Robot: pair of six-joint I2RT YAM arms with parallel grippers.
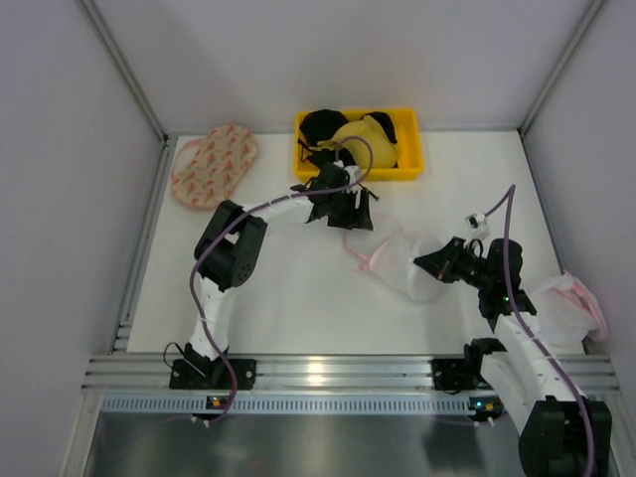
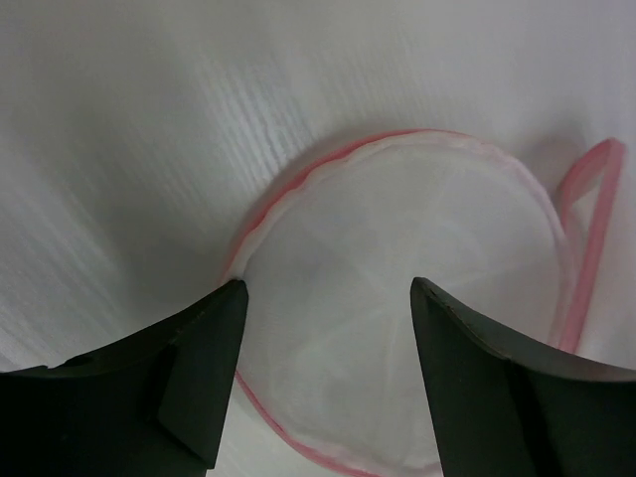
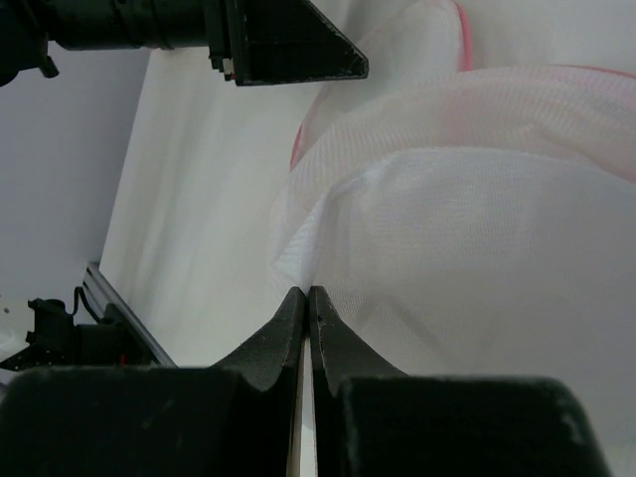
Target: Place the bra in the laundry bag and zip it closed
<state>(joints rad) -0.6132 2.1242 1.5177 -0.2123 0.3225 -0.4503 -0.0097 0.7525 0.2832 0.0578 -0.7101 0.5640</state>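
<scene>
Locate the bra in the yellow bin at the far edge of the table, lying among black bras, well apart from the bag and not yet inside it. Locate the laundry bag right of centre on the table, between the two arms, with its pink zip rim showing.

Treat the step in hand as opening the bag mouth before fetching the bra. Note the right gripper pressed together, apparently pinching a fold of mesh at the bag's right side. Note the left gripper spread wide above the bag's far-left rim, with nothing between the jaws; contact with the mesh cannot be told.

Lower the left gripper until one finger stands on each side of the pink rim. Close on the rim tape, not on loose mesh, which would likely slip or trap both layers. Use the right pinch as the anchor and draw the rim away gently. Confirm the zip is undone first; no view settles this.

Expect the smooth white table to let the bag slide under any push. Avoid the pinkish oval bag at far left and the second white pouch beside the right arm. Mind the pale walls on three sides and the metal rail along the near edge.
</scene>
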